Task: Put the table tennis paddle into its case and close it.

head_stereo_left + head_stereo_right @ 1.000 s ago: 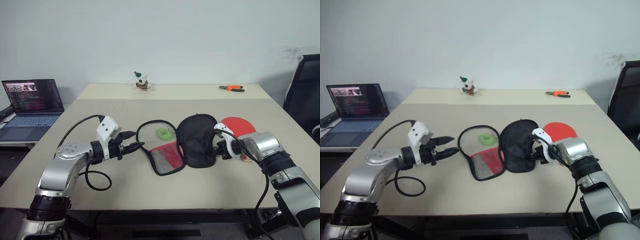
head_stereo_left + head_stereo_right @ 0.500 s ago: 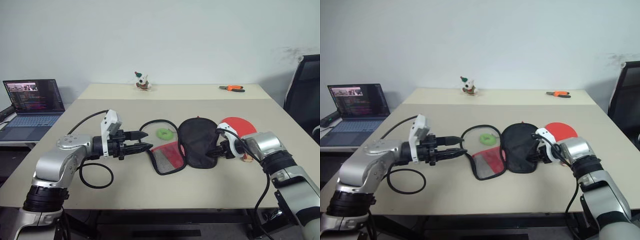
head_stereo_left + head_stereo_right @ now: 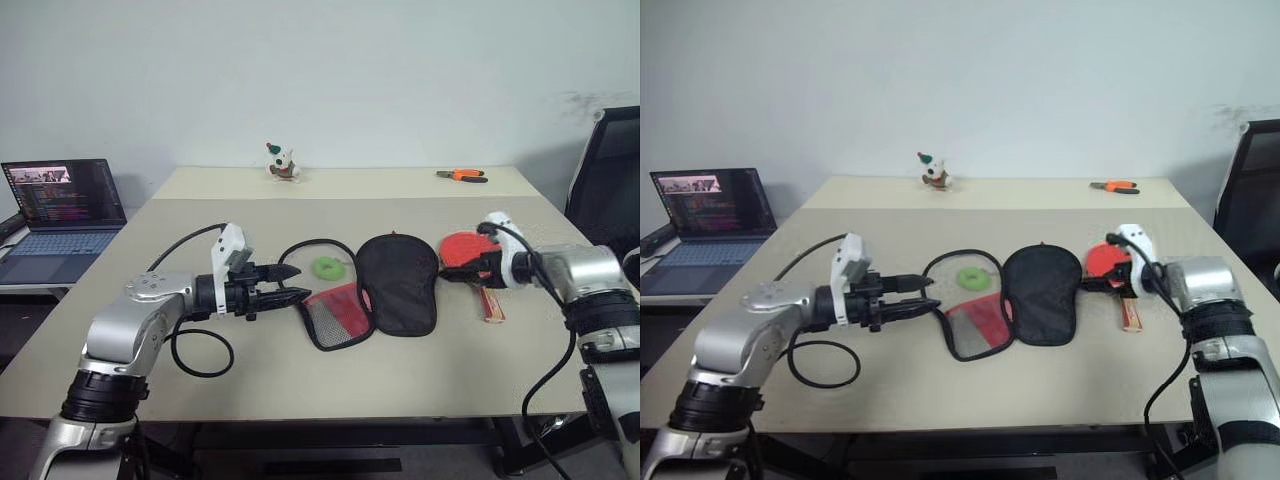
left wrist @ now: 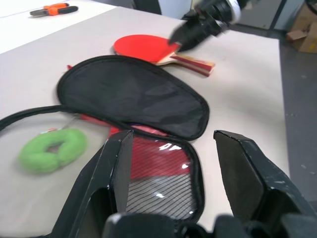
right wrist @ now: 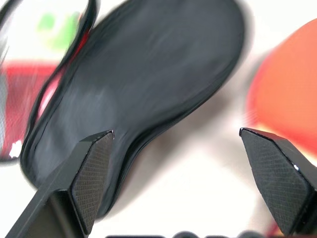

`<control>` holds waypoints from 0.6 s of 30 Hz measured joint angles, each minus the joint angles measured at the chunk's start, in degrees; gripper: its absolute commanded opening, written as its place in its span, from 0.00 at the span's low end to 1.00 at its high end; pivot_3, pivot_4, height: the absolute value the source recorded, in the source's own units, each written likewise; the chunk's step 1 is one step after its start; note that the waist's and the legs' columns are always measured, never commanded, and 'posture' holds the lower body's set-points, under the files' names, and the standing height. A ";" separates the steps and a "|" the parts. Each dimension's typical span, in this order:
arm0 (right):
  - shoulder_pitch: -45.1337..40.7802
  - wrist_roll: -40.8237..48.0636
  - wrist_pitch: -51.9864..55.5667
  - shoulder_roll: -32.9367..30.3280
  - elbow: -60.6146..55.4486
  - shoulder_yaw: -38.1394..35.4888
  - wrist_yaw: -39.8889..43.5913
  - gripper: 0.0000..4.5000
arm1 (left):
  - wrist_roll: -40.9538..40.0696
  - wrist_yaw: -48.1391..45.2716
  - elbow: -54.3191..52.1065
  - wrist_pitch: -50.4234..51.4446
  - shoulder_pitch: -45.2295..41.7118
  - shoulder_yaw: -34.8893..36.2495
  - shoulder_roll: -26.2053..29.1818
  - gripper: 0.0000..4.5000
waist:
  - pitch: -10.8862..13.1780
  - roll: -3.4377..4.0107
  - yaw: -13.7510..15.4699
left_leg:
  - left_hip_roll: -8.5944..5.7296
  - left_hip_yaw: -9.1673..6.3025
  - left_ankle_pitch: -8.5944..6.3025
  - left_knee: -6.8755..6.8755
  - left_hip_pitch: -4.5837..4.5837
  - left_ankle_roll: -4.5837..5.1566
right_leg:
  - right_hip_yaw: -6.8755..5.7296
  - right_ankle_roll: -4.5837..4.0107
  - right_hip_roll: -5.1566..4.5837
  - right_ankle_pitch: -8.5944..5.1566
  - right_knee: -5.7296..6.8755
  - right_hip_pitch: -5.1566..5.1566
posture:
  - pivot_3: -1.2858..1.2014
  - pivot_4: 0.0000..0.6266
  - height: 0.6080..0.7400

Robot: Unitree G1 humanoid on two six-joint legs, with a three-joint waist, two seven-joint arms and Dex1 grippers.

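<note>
The beige table [image 3: 300,380] carries everything. On it the case [image 3: 398,282] lies unzipped at centre, its black half flat and its red mesh half [image 3: 335,314] folded out toward eight o'clock, with the green ring tag [image 3: 328,267] just at its ten o'clock. The table tennis paddle [image 3: 466,250] lies at the case's three o'clock, just beside it, handle pointing toward five o'clock. The left gripper [image 3: 296,283] hovers at the case's nine o'clock, fingers spread and empty. The right gripper [image 3: 1106,277] hangs over the paddle, jaws spread wide, holding nothing.
</note>
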 measured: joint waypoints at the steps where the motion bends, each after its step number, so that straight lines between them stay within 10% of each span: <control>1: 0.42 -0.03 0.24 0.17 -0.59 -1.77 -2.88 0.99 | -0.03 0.01 -0.32 0.02 0.13 0.00 -0.01 0.63 | 0.00 0.00 0.02 | 0.00 -0.01 0.00 0.00 0.00 0.00 | -0.01 0.00 0.00 0.00 0.00 0.00 | 0.52 0.24 1.00; 18: 7.55 -2.89 -1.43 9.41 -0.17 -10.37 -31.09 0.99 | 1.12 0.54 0.27 -1.36 -1.26 -1.89 -1.66 0.63 | 0.00 0.01 -0.02 | -0.02 0.12 0.01 0.01 0.00 0.00 | 0.04 0.00 0.02 0.00 0.03 0.02 | 0.52 0.24 1.00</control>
